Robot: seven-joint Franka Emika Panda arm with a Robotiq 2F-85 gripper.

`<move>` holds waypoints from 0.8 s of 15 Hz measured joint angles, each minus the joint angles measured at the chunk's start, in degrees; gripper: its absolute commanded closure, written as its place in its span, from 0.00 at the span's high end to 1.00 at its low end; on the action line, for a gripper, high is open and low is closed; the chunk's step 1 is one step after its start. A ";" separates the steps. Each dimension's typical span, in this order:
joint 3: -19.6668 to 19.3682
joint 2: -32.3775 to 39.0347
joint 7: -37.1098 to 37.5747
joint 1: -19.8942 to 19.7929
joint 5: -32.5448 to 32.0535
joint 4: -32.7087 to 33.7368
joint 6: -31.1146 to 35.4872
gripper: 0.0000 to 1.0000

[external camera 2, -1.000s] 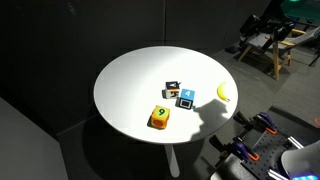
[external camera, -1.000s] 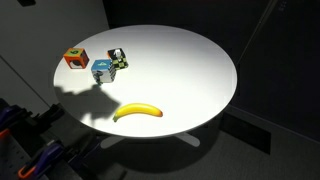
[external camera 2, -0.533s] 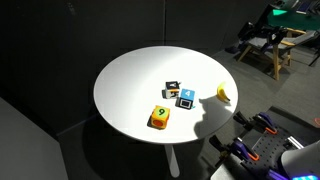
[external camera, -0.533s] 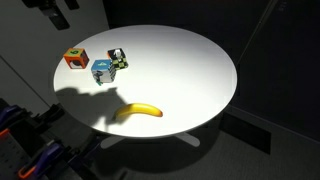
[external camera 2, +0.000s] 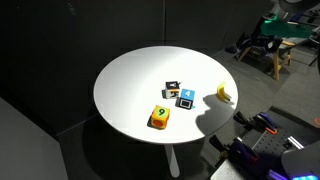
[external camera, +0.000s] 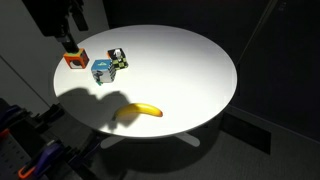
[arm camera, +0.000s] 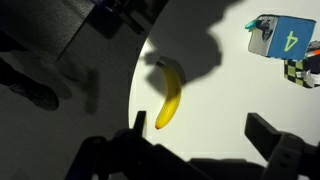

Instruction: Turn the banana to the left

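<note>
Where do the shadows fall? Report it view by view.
In an exterior view, a broad shadow darkens the table's picture-left edge and the banana's end there; in an exterior view, shadow sits at the rim beside the banana; wrist view: shadow covers the banana's top end; pincer a dark silhouette.

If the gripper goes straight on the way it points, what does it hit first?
Probably the bare table, just beside the banana. In the wrist view the open gripper looks aimed slightly off it, though depth is unclear and a finger might clip it.
</note>
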 measured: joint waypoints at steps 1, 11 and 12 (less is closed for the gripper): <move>-0.14 0.36 0.00 0.04 0.00 0.16 0.00 1.00; -0.91 1.79 0.06 0.17 -0.06 0.69 -0.04 1.00; -1.36 2.69 0.28 0.06 -0.22 0.85 -0.07 1.00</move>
